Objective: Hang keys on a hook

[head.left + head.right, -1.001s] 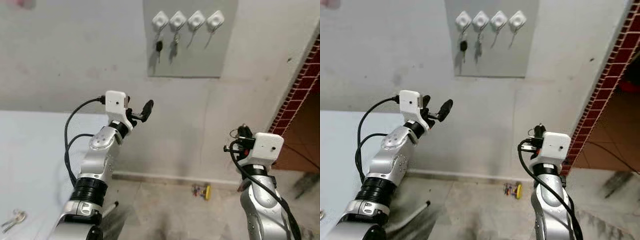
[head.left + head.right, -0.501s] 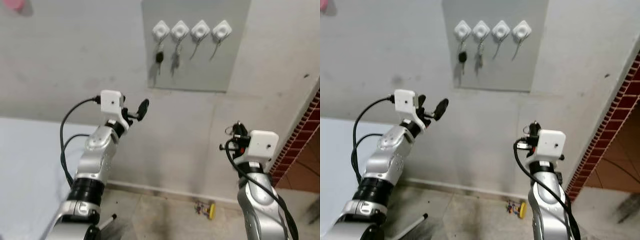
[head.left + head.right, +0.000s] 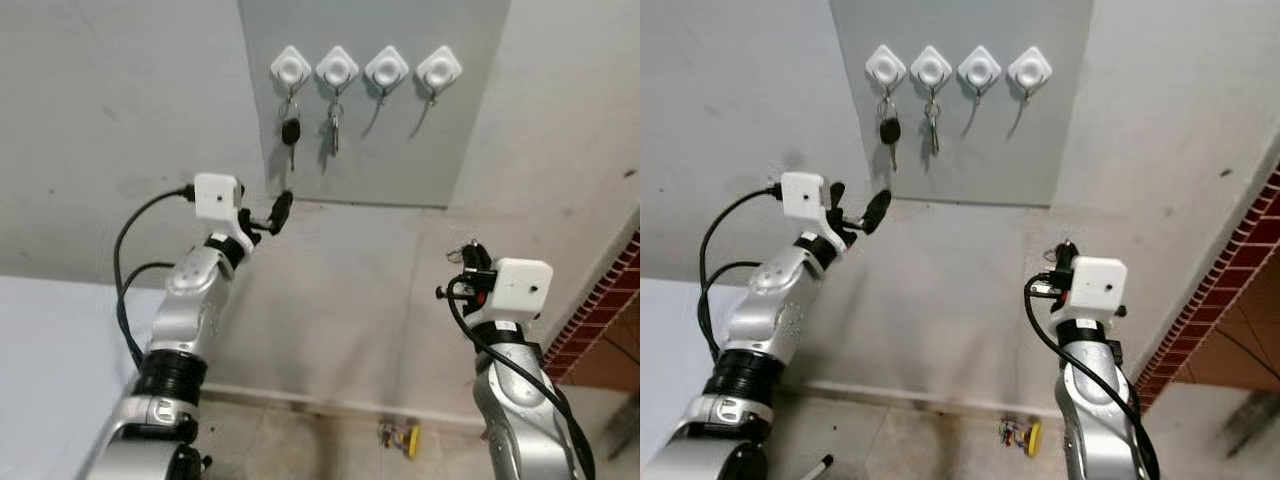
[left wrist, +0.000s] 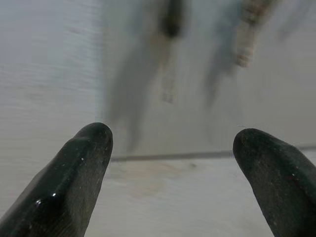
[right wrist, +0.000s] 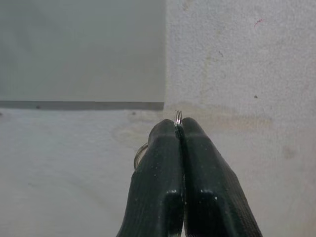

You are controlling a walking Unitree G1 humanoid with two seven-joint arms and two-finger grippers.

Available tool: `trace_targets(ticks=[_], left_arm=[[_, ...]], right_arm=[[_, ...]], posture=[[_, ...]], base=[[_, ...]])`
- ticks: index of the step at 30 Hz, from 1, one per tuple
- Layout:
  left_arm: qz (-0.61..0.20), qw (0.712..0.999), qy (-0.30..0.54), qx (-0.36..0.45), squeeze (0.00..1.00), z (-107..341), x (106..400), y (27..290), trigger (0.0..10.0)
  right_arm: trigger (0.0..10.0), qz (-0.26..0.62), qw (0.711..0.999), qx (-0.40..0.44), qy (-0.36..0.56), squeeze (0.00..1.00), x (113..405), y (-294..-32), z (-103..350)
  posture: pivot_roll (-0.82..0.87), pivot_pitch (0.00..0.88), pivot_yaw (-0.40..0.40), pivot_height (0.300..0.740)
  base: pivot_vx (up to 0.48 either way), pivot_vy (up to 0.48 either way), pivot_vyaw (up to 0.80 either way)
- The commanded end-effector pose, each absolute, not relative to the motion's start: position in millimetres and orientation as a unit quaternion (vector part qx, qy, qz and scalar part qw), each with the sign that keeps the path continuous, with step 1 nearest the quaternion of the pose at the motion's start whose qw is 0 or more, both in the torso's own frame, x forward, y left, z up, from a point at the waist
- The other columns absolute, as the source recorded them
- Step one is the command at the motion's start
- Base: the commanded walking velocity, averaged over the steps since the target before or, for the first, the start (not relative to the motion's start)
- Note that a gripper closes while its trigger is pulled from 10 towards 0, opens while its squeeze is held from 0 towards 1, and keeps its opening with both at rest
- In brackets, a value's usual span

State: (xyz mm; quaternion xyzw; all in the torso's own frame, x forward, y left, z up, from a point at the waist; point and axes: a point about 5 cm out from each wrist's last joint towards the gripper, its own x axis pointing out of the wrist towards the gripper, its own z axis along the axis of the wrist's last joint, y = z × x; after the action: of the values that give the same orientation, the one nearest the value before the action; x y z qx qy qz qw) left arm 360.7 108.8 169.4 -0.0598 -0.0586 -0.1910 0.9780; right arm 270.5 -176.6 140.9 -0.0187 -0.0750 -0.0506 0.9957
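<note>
A grey panel (image 3: 400, 150) on the wall carries a row of white hooks. The leftmost hook (image 3: 291, 65) holds a black-headed key (image 3: 291, 133), and the second hook (image 3: 337, 68) holds a small bunch of keys (image 3: 334, 130). The third hook (image 3: 386, 69) and fourth hook (image 3: 438, 69) are bare. My left gripper (image 3: 275, 212) is open, raised at the panel's lower left edge just under the black key, which appears blurred in the left wrist view (image 4: 170, 19). My right gripper (image 5: 178, 126) is shut on a thin metal key ring (image 5: 178, 117), lower down and below the panel's right corner (image 3: 470, 255).
A red brick wall (image 3: 600, 320) juts out at the right. A small coloured toy (image 3: 400, 435) lies on the floor by the skirting. A pale blue table top (image 3: 40, 380) is at the lower left.
The view has tilted up and drawn closer to the wall, so the panel looks larger. My left gripper has risen to the panel's lower edge. The right gripper stays shut on the ring.
</note>
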Motion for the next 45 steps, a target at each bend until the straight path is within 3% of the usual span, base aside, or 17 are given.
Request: trace_targets(ticks=[1, 7, 12, 14, 22, 45], left_arm=[[-0.182, 0.979, -0.077, -0.043, 0.00, 176, 360, 115, 10.0], [-0.198, 0.975, -0.100, -0.022, 0.00, 180, 356, 111, 10.0], [-0.270, 0.955, -0.119, -0.014, 0.00, 189, 348, 96, 10.0], [-0.312, 0.940, -0.138, 0.015, 0.00, 197, 343, 83, 10.0], [-0.349, 0.924, -0.156, 0.015, 0.00, 206, 341, 68, 10.0], [-0.356, 0.915, -0.191, -0.001, 0.00, 232, 343, 66, 10.0]], right_arm=[[10.0, -0.047, 0.995, -0.018, -0.082, 0.00, 270, -175, 144], [10.0, -0.037, 0.996, -0.019, -0.084, 0.00, 270, -173, 144], [10.0, -0.009, 0.994, -0.015, -0.105, 0.00, 273, -170, 153], [10.0, 0.017, 0.992, -0.009, -0.128, 0.00, 278, -170, 167], [10.0, 0.044, 0.984, -0.036, -0.166, 0.00, 302, -171, 194], [10.0, 0.156, 0.959, -0.005, -0.238, 0.00, 344, -136, 251]], posture=[[-0.11, 0.000, 0.039, 0.740], [-0.11, 0.000, 0.033, 0.740], [-0.10, 0.000, 0.029, 0.740], [-0.10, 0.000, 0.026, 0.740], [-0.11, 0.000, 0.026, 0.740], [-0.08, 0.000, 0.004, 0.740]], base=[[0.000, 0.000, 0.00], [0.000, 0.000, 0.00], [0.000, 0.000, 0.00], [0.000, 0.000, 0.00], [0.000, 0.000, 0.00], [0.000, 0.000, 0.00]])
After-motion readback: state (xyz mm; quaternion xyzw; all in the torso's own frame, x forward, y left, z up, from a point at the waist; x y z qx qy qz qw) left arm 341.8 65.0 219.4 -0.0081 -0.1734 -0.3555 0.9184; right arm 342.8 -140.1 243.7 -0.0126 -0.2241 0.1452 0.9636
